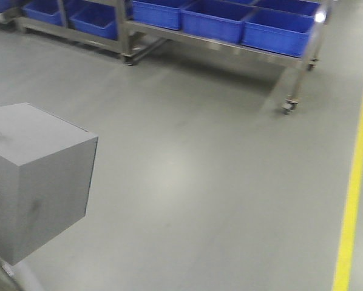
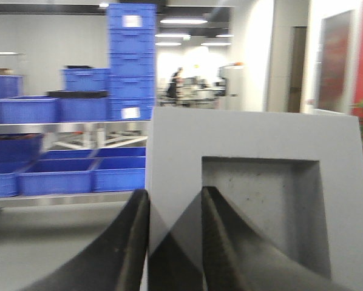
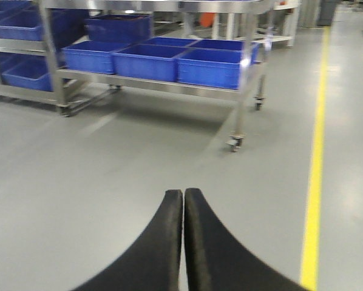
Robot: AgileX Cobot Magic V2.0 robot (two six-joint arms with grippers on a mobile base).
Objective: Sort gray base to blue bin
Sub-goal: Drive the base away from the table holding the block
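Left gripper (image 2: 174, 203) fingers narrow, pinching gray base (image 1: 39, 176) beside recess, block held above floor. Right gripper (image 3: 183, 197) fingers pressed together, empty. Blue bins (image 1: 212, 24) on wheeled rack (image 1: 200, 41), well apart.

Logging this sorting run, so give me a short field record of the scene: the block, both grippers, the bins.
gray base: held off the floor, recessed face toward the left wrist camera
left gripper: shut on gray base, pinching the wall beside the recess
right gripper: shut, empty
blue bins: several on a wheeled rack, across the floor
floor marking: yellow line along the front view's right side
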